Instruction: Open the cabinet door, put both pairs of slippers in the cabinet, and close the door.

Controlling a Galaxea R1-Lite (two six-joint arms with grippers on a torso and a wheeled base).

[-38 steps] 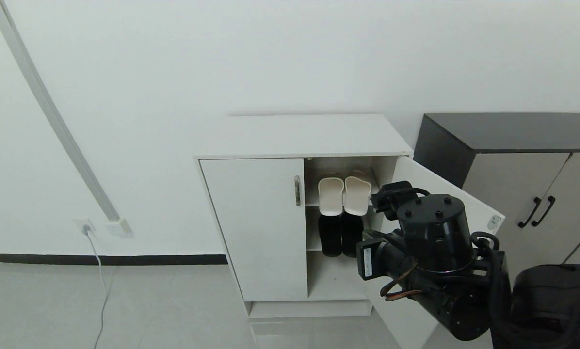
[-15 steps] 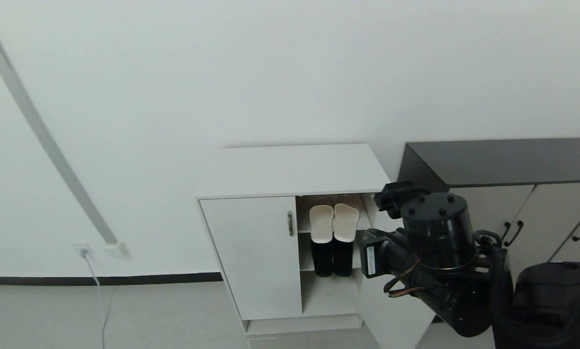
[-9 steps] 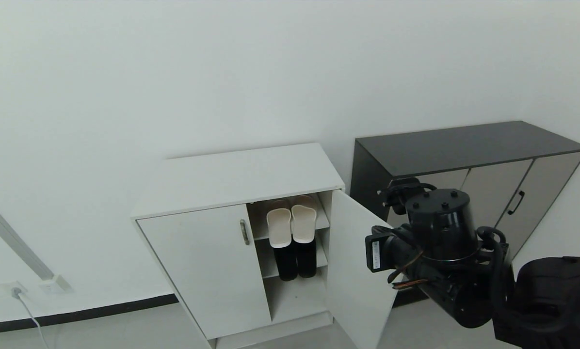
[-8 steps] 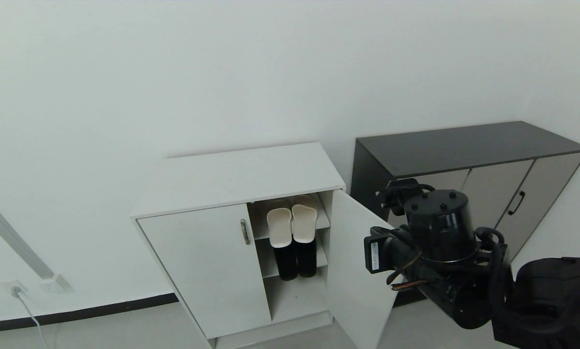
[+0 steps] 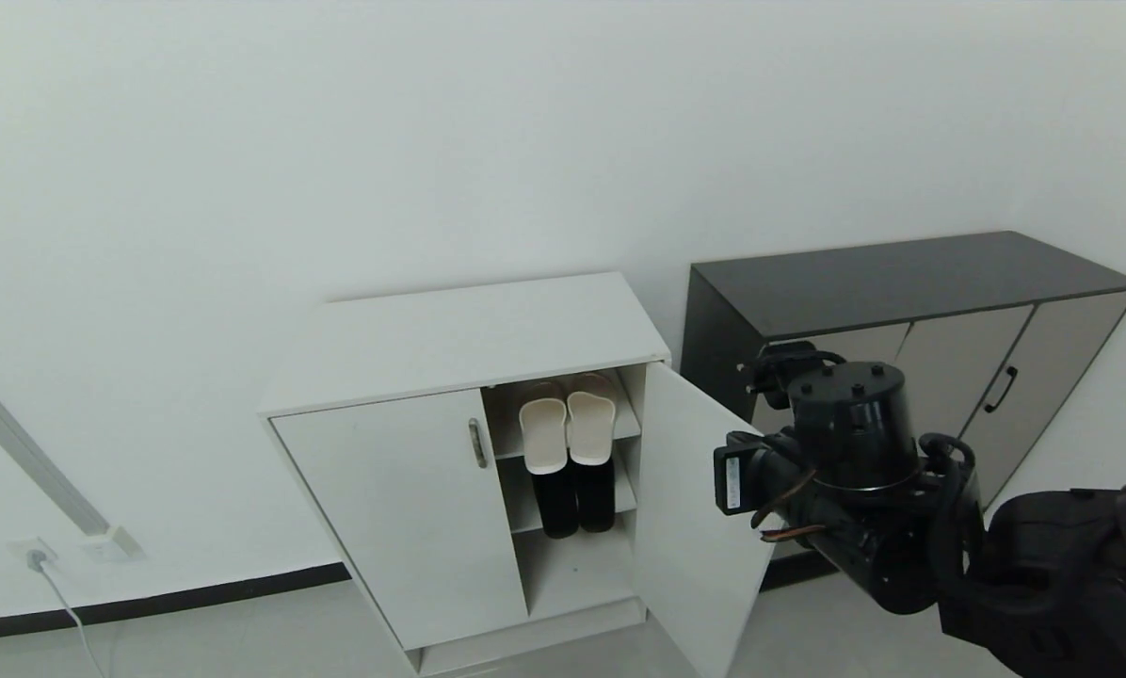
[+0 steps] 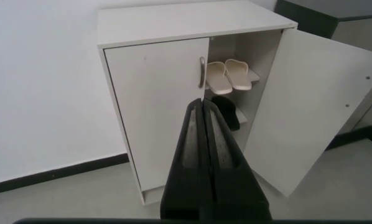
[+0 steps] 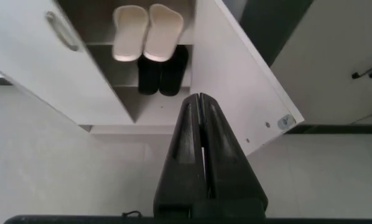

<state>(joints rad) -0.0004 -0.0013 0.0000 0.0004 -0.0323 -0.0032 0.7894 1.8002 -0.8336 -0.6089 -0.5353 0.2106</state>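
The white cabinet (image 5: 459,334) stands against the wall with its right door (image 5: 695,527) swung open and its left door (image 5: 403,508) closed. A white pair of slippers (image 5: 568,428) rests on the upper shelf, and a black pair (image 5: 575,504) on the shelf below. My right gripper (image 7: 200,96) is shut and empty, held in front of the open door's (image 7: 236,81) inner face, apart from it. My left gripper (image 6: 203,102) is also shut and empty, and it points at the left door's handle (image 6: 201,71) from a distance.
A dark-topped cabinet (image 5: 902,282) with grey doors stands just right of the white one, behind the open door. At the left, a wall socket (image 5: 31,556) with a cable and a slanted conduit (image 5: 26,461) sit above a black baseboard. Bare floor lies before the cabinet.
The whole head picture has shifted, so the camera has moved; the cabinet now sits further left in it. The slippers stay on their shelves and the right door stays open.
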